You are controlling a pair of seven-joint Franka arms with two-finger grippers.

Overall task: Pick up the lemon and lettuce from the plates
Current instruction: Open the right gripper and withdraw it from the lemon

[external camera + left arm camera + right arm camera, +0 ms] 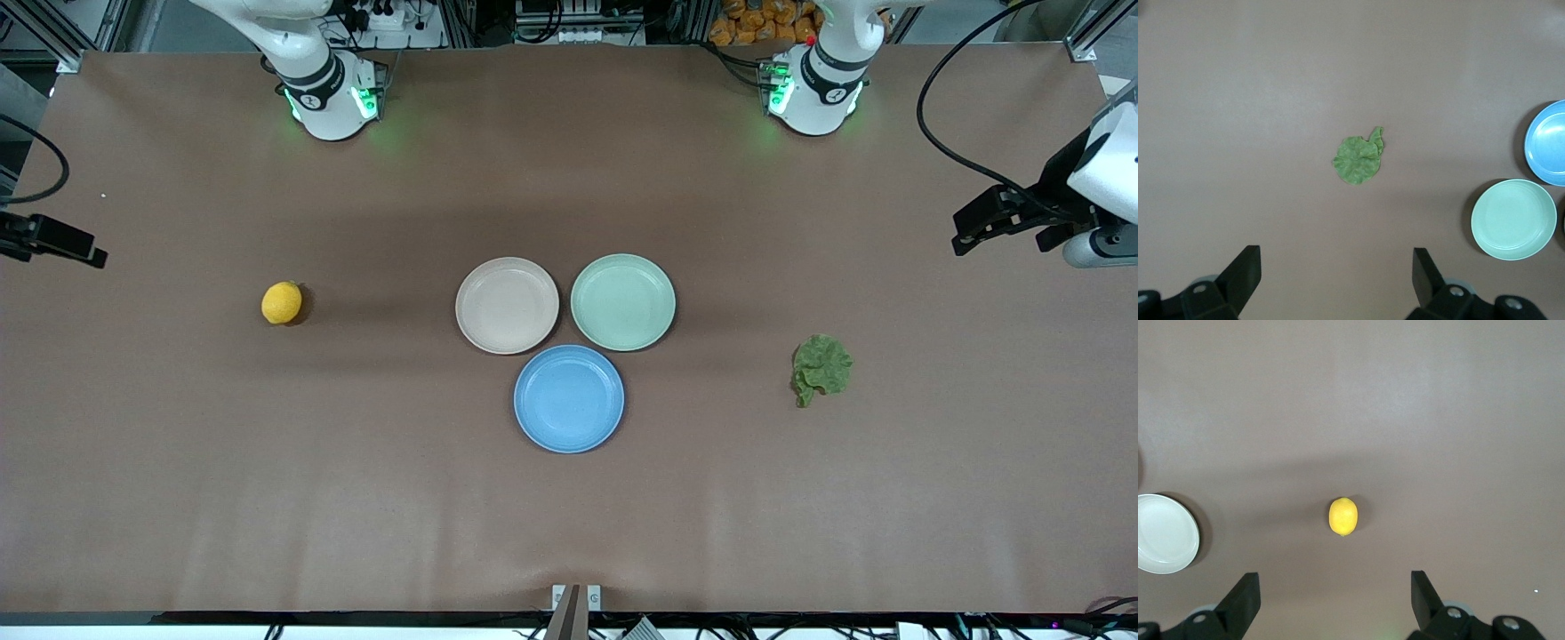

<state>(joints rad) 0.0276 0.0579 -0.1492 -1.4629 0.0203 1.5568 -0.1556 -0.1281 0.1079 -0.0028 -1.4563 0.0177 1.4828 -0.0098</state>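
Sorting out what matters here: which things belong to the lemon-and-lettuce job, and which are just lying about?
Belong to the job:
- lemon, on the bare table toward the right arm's end
- lettuce, on the table toward the left arm's end
- beige-pink plate, holding nothing
- mint green plate, holding nothing

Just lying about:
- blue plate, holding nothing

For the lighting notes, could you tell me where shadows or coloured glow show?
Front view: green glow on the table by both arm bases; lemon casts a soft shadow. Left wrist view: dark crescent beside the mint plate. Right wrist view: broad faint shadow band near the lemon.
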